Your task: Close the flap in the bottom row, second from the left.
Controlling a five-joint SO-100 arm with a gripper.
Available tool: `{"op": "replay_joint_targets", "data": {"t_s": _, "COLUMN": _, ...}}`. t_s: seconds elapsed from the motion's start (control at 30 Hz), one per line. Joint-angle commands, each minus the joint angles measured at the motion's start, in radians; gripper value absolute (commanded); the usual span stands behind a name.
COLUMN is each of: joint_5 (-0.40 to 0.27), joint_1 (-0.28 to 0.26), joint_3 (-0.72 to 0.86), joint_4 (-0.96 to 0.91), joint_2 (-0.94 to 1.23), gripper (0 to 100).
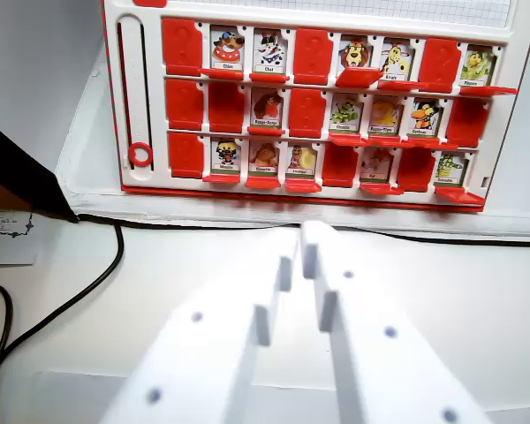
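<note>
A white tabletop point(477, 283) carries a red and white plastic guessing-game board point(314, 102) lying across the top of the wrist view, three rows of small hinged flaps showing cartoon animal cards or plain red backs. Below it, the white plastic gripper point(299, 256) fills the lower middle of the view, its two fingers nearly together with only a thin slit between them, holding nothing, its tips near the board's lower edge but apart from it. A black cable point(88, 287) curves over the tabletop at the left. In the bottom row, the second flap from the left point(225, 157) shows its picture card, a cartoon fly.
</note>
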Motion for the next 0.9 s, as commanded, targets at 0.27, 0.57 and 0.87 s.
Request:
{"op": "replay_joint_targets", "data": {"t_s": 0.27, "joint_5": 0.014, "joint_1": -0.034, "joint_3": 0.164, "joint_4": -0.307, "joint_2": -0.107, "gripper": 0}}
{"op": "replay_joint_targets", "data": {"t_s": 0.57, "joint_5": 0.025, "joint_1": -0.048, "joint_3": 0.374, "joint_4": -0.703, "joint_2": -0.282, "gripper": 0}}
{"op": "replay_joint_targets", "data": {"t_s": 0.87, "joint_5": 0.051, "joint_1": -0.072, "joint_3": 0.371, "joint_4": -0.933, "joint_2": -0.583, "gripper": 0}}
